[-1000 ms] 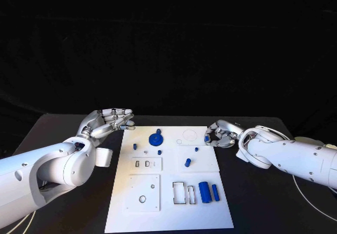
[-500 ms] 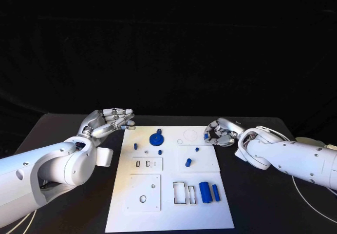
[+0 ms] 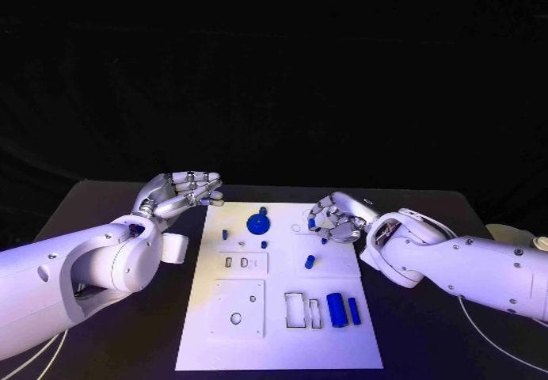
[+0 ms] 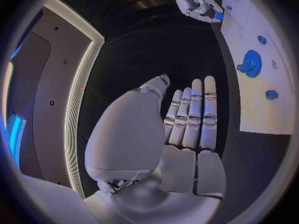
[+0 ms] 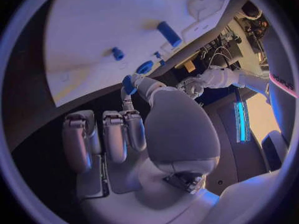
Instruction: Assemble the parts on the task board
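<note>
Black table [image 3: 114, 198], white task board [image 3: 279, 348], right hand [image 3: 331, 218] pinching blue part [image 3: 310, 224] above it

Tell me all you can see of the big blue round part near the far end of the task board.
The blue round part is a flat disc with a small tab on its far side, looking like matte plastic; the left wrist view shows a hub and holes. It lies flat on the white task board. Neither hand touches it.
</note>
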Action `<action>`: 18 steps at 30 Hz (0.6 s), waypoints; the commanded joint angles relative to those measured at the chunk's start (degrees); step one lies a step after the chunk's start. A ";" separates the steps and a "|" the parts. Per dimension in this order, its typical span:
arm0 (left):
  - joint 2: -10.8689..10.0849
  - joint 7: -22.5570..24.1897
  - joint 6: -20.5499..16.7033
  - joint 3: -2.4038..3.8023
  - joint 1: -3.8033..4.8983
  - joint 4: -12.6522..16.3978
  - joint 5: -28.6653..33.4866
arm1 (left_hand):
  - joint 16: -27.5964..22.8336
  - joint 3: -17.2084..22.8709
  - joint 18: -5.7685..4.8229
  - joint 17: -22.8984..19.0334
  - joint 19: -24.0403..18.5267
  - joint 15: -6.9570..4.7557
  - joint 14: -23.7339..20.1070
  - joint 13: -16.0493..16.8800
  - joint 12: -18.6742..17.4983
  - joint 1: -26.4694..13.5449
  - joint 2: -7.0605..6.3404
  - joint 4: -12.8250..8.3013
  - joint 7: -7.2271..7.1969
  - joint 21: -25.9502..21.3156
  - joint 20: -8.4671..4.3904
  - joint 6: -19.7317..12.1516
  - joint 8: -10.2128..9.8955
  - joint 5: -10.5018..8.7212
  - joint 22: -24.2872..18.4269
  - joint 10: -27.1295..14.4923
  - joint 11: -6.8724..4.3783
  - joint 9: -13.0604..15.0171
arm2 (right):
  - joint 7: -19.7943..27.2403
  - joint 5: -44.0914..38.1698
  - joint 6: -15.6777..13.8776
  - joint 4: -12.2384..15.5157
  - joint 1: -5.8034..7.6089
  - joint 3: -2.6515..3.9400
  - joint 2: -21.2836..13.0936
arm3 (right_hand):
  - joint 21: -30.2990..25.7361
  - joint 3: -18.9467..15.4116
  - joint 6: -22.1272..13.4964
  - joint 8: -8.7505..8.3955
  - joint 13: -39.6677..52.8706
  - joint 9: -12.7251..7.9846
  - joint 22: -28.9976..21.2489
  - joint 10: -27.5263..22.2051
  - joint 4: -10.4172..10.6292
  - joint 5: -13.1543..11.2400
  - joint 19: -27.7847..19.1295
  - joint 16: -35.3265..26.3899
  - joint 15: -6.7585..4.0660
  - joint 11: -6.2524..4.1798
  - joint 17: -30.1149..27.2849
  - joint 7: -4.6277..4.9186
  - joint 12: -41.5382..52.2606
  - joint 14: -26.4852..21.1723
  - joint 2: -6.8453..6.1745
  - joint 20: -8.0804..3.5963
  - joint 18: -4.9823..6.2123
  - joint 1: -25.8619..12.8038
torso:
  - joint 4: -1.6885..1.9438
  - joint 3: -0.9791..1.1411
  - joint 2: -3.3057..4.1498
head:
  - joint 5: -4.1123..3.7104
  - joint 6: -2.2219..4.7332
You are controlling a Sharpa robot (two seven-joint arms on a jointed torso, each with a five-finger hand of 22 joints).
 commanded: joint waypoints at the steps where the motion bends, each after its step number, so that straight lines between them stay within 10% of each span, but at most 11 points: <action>1: 0.52 0.20 1.08 0.03 0.07 -0.62 0.06 | -0.21 -0.07 0.41 0.10 -0.21 -0.03 -0.41 0.09 -0.27 0.67 -0.05 -0.35 -0.09 0.25 0.03 -0.12 -0.39 -0.23 0.05 0.09 0.20 -0.03 | -7.95 -6.38 -2.04 2.69 -0.03 -0.01 1.76 | 0.26 0.40 1.08 2.08 9.66 2.03 15.08 1.63 -0.24 0.65 6.00 0.03 -0.44 -0.28 11.53 -0.96 -0.14 5.20 0.25 -0.40 -0.40 -0.57 | -0.07 -0.06 -0.38 | 0.92 -0.41; 18: 3.95 0.06 1.48 -0.07 0.05 -4.61 0.21 | -0.22 0.00 0.40 0.17 -0.36 -0.04 -0.40 0.12 -0.23 0.60 0.02 -0.36 -0.16 0.44 0.03 0.00 -0.34 -0.23 0.17 0.26 0.16 0.00 | -13.16 -16.55 1.01 2.24 -3.76 -0.76 11.49 | 0.26 0.35 1.04 2.56 9.68 2.35 15.08 1.68 -0.16 0.66 6.00 -0.01 -0.56 -0.41 11.44 -1.10 -0.15 5.19 -0.19 -0.54 -0.40 -1.69 | 0.55 -0.97 -2.13 | 2.21 -2.86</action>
